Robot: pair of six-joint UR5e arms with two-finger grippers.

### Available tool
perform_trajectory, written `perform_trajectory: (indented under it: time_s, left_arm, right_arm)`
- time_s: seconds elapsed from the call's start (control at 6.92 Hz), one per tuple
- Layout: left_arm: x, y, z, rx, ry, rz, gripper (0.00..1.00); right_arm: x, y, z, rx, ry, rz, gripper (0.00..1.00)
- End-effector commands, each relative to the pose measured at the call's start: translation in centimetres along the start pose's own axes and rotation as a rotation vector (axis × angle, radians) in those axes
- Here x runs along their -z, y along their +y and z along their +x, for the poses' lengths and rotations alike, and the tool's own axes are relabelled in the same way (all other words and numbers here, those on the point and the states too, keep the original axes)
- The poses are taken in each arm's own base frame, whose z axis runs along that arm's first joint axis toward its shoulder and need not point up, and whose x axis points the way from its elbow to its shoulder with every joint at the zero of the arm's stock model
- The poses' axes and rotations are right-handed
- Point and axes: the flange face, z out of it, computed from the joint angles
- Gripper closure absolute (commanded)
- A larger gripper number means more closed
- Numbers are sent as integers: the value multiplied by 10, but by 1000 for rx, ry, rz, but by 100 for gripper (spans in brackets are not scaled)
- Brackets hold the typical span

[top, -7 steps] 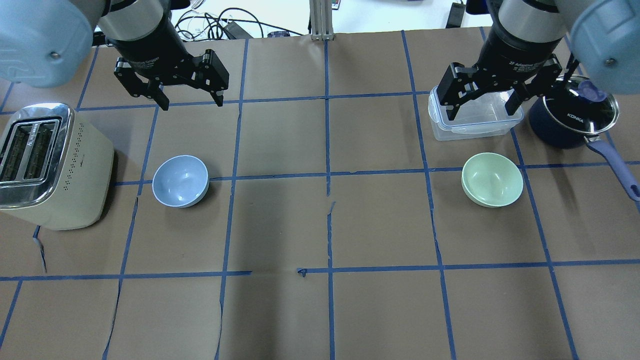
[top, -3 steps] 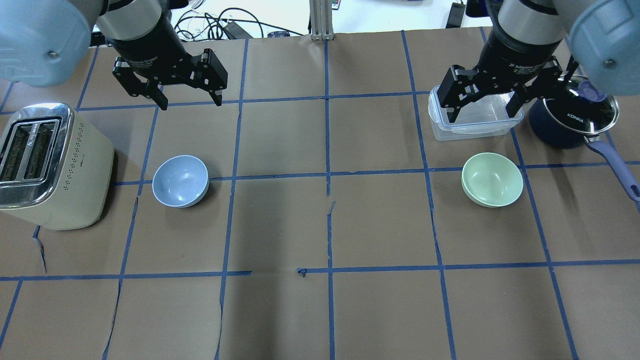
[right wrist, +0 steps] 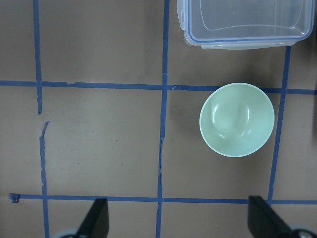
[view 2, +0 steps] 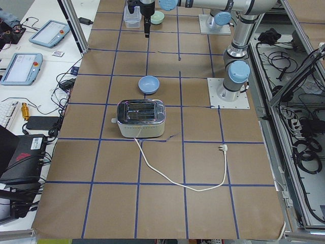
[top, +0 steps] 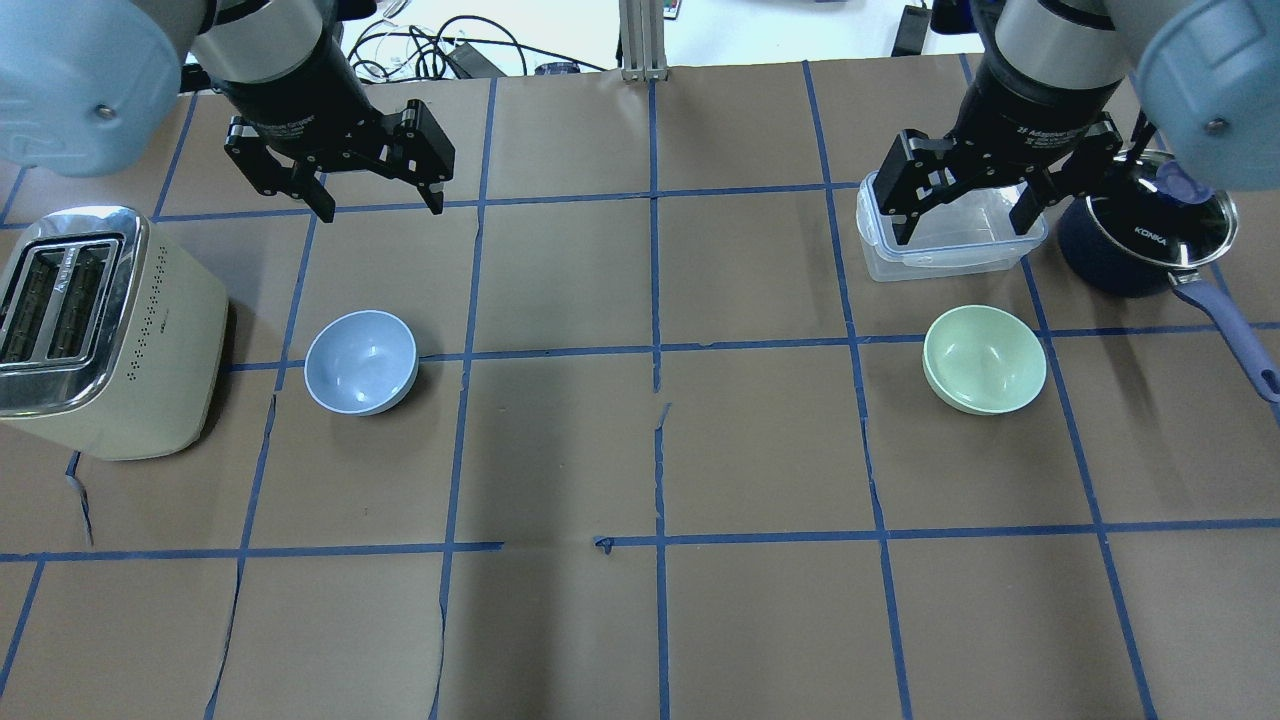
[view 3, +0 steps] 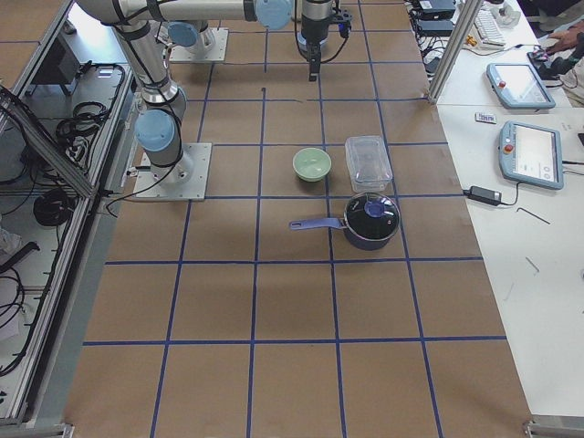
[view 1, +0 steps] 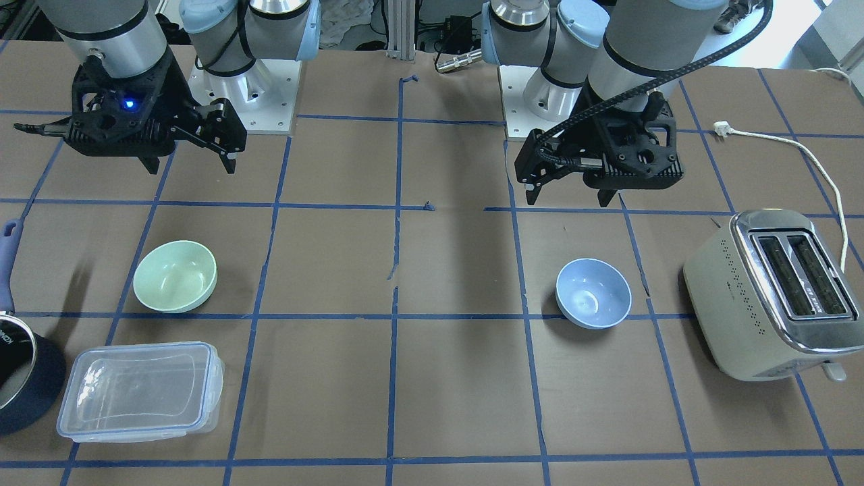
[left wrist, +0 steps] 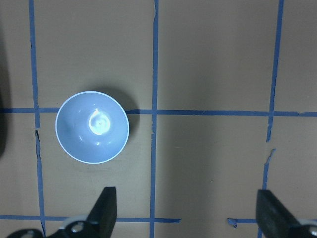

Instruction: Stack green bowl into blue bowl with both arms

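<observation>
Hovering left gripper (top: 380, 205): jaws spread wide, empty, up at 12 o'clock from the blue bowl (top: 361, 362) seen overhead, seemingly staged for a drop onto it.
Right gripper (top: 960, 230): parted too, holding nothing, at 12 o'clock of the green bowl (top: 985, 360).
Bowls: upright on the table (top: 560, 450), well apart — blue at 9 o'clock of centre, green at 3.
Neighbours: toaster (top: 130, 340) near blue's 9; clear container (top: 935, 262) near green's 12, crowding that approach.
Stage: nothing grasped yet.
</observation>
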Motion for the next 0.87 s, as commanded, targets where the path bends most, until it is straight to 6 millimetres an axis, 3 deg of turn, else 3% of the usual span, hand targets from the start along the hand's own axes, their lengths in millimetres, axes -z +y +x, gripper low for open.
perform_trajectory:
  time_s: [0.0, 0.43, 0.72]
  left_arm:
    - [-1, 0, 0, 0, -1, -3, 0]
    - [-7, -3, -3, 6, -1, -18, 0]
    - [-48, -21, -2, 5, -7, -93, 0]
  right_arm:
    - [0, 0, 0, 1, -1, 2, 0]
    - [-1, -1, -1, 3, 1, 0, 0]
    - [-1, -1, 0, 1, 1, 2, 0]
